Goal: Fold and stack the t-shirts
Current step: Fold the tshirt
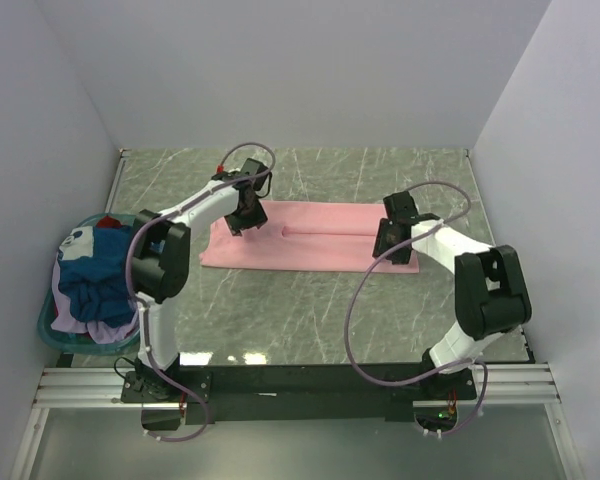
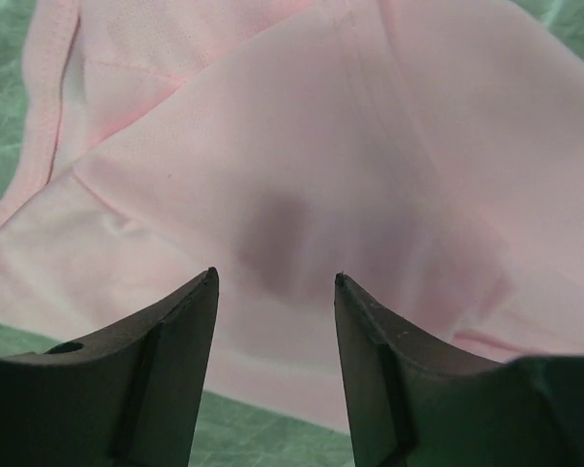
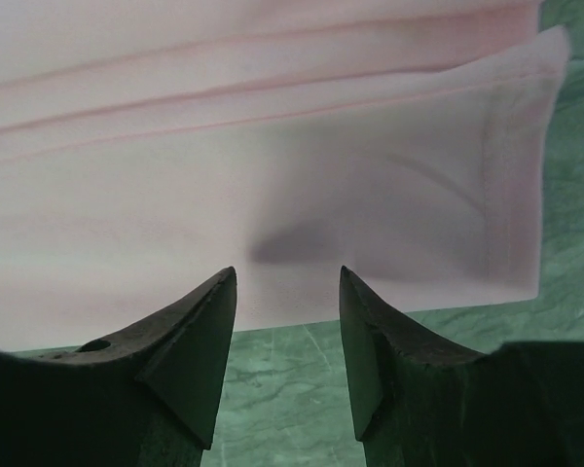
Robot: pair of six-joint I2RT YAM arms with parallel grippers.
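Observation:
The light pink t-shirt [image 1: 310, 238] lies folded into a long flat strip across the middle of the green marble table. My left gripper [image 1: 242, 218] hovers over its left end; in the left wrist view the gripper [image 2: 274, 280] is open and empty above the pink cloth [image 2: 302, 146]. My right gripper [image 1: 392, 243] is over the right end; in the right wrist view the gripper [image 3: 287, 277] is open just above the shirt's near edge [image 3: 273, 195]. Blue, white, red and purple shirts [image 1: 92, 275] lie bunched at the far left.
The bunched shirts sit in a teal plastic basket [image 1: 50, 325] at the table's left edge. White walls close in the left, back and right sides. Green marble tabletop [image 1: 310, 310] lies between the shirt and the arm bases.

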